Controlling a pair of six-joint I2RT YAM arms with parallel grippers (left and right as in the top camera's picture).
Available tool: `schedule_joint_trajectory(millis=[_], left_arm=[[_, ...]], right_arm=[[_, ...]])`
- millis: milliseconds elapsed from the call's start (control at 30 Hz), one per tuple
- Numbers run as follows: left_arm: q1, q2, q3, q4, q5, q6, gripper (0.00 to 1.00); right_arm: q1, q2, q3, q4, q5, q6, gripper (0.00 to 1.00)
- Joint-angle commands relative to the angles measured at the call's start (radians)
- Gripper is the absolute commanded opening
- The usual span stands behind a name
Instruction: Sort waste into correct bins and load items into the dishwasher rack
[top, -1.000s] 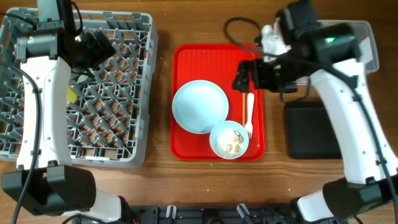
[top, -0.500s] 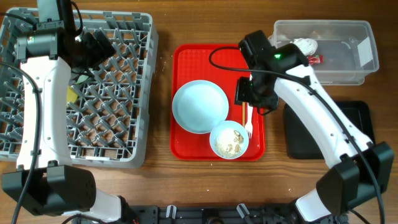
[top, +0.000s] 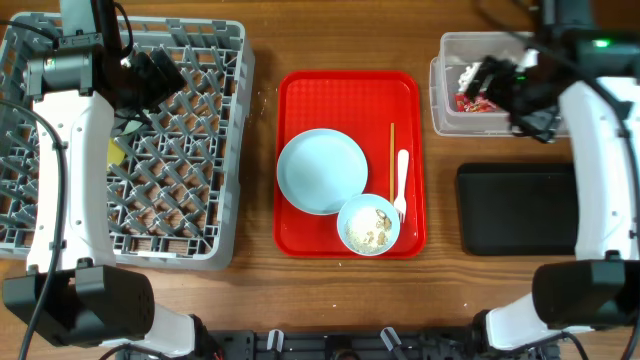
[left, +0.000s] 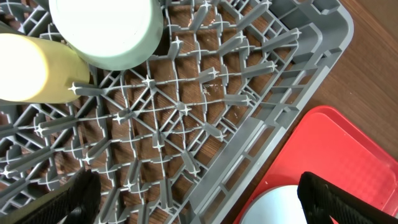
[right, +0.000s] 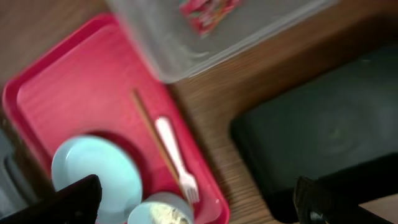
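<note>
Looks down, blurred, on a wooden table (right: 205, 93). Catches the clear tub (right: 161, 50) along the top, red wrapper (right: 208, 11) inside. Shows the red tray (right: 56, 81) at left, carrying chopsticks (right: 146, 124) just beside a white fork (right: 174, 155), a blue plate (right: 93, 177) and, at the bottom edge, a bowl (right: 148, 199) of scraps (right: 165, 216). Puts the black tray (right: 323, 130) at right, gripper (right: 196, 199) fingers dark and wide apart in the bottom corners.
</note>
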Motion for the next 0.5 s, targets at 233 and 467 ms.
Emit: schedule_joint_trajectory(millis=[233,467], left_arm=[[0.003,0.005,-0.002,0.022,0.005,-0.014,1.00],[0.003,0.005,-0.002,0.049,0.177,-0.018,1.00]], right_arm=[[-0.080,0.001,0.008,0.016,-0.103,-0.016,1.00],[-0.079,0.001,0.008,0.090,-0.181,0.061,1.00]])
